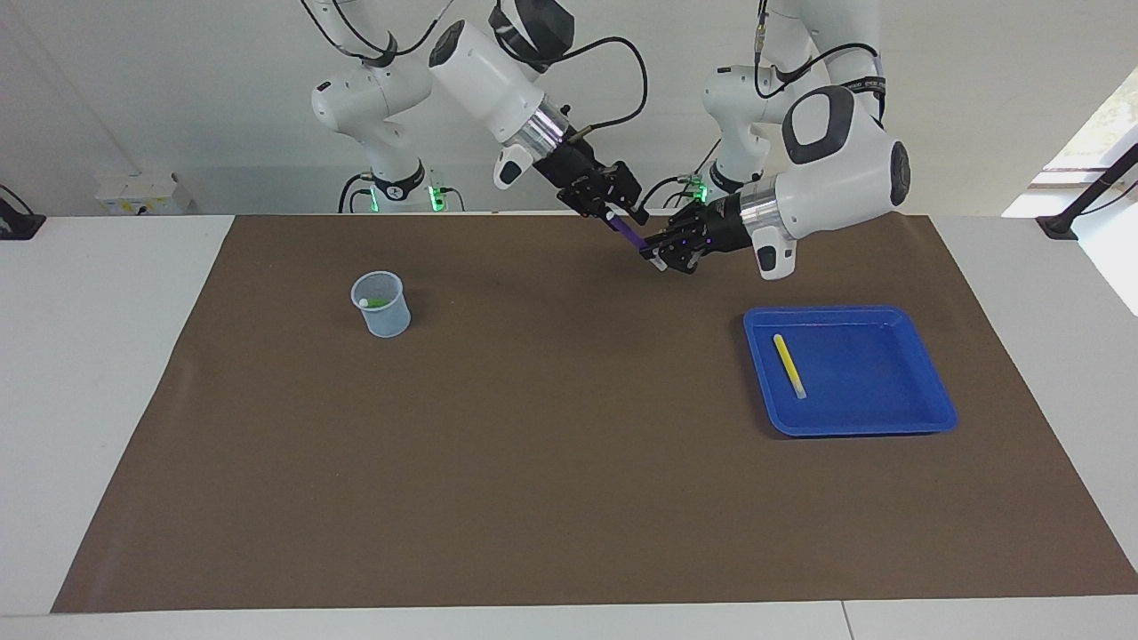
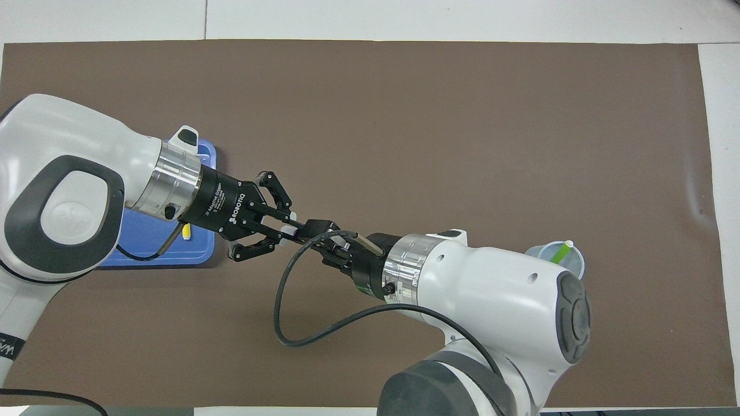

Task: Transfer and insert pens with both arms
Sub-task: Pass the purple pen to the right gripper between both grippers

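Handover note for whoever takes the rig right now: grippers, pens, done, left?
Left gripper: shut on the purple pen, held in the air over the mat.
Right gripper: at the pen's upper end; can't tell if it grips yet.
Green pen: standing in the cup, toward the right arm's end.
Yellow pen: lying in the blue tray, toward the left arm's end.
Done: green inserted.
Left: finish the purple handover and insert it, then the yellow one.

purple pen (image 1: 632, 235) tilted, midair; yellow pen (image 1: 789, 365) flat in blue tray (image 1: 925, 404); green pen (image 2: 558, 253) leaning in cup (image 1: 388, 320).
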Robot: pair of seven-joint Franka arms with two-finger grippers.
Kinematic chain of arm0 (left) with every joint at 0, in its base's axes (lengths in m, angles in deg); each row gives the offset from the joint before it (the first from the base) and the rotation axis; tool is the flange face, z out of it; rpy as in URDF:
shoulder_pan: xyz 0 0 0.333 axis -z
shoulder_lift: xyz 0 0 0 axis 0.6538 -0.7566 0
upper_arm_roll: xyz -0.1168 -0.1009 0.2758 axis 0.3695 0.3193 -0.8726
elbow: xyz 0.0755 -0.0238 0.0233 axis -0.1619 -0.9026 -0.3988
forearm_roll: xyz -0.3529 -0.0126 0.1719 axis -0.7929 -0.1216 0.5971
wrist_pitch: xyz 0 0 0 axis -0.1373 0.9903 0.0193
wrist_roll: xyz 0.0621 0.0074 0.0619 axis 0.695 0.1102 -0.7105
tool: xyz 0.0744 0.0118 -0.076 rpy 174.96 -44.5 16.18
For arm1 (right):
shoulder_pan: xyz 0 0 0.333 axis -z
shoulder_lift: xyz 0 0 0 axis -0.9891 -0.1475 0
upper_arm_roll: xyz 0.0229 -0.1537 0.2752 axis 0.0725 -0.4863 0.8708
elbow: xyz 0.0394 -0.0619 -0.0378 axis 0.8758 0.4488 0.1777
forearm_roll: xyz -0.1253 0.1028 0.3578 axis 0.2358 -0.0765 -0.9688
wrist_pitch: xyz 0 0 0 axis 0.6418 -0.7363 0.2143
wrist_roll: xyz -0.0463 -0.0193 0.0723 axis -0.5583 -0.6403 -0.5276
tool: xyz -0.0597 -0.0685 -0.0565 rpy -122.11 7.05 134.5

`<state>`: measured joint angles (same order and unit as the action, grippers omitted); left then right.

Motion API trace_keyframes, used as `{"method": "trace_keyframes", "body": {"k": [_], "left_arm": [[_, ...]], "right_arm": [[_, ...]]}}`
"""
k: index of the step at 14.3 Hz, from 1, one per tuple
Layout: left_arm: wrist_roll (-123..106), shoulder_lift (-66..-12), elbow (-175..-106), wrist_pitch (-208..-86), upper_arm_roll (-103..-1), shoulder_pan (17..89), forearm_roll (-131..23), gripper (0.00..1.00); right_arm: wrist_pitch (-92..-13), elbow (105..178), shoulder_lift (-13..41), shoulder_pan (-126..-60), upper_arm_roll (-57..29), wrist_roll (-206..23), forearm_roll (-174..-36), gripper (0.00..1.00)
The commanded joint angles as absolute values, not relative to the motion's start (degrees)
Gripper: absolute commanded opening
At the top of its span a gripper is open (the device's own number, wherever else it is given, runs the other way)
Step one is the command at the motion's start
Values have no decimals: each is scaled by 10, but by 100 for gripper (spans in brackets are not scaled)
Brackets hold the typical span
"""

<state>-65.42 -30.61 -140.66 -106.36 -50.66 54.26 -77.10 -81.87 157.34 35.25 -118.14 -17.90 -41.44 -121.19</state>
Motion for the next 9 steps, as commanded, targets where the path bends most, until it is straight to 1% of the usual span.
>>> {"method": "trace_keyframes", "body": {"k": [1,3,5,7,8,9], "left_arm": [[-661,-284,-1433,-1076,-511,545,-781,0],[-661,-284,-1434,-1076,-511,543,-782,0],[-661,-284,-1434,-1076,-511,543,-782,0],[-661,-284,-1434,-1077,-511,544,-782,0],[-662,-284,-1435,-1077,-511,543,-782,0],[-662,-284,-1435,-1077,-511,543,-782,0]], "right_arm": [[-821,1559,343,-1170,-176,-426,-1208,47],[-821,1559,343,-1170,-176,-427,-1208,47],[-820,1561,343,-1170,-176,-434,-1208,43],[-820,1561,343,-1169,-176,-436,-1208,32],[-821,1561,343,-1169,-176,-437,-1208,24],[-820,1561,343,-1169,-176,-437,-1208,13]]}}
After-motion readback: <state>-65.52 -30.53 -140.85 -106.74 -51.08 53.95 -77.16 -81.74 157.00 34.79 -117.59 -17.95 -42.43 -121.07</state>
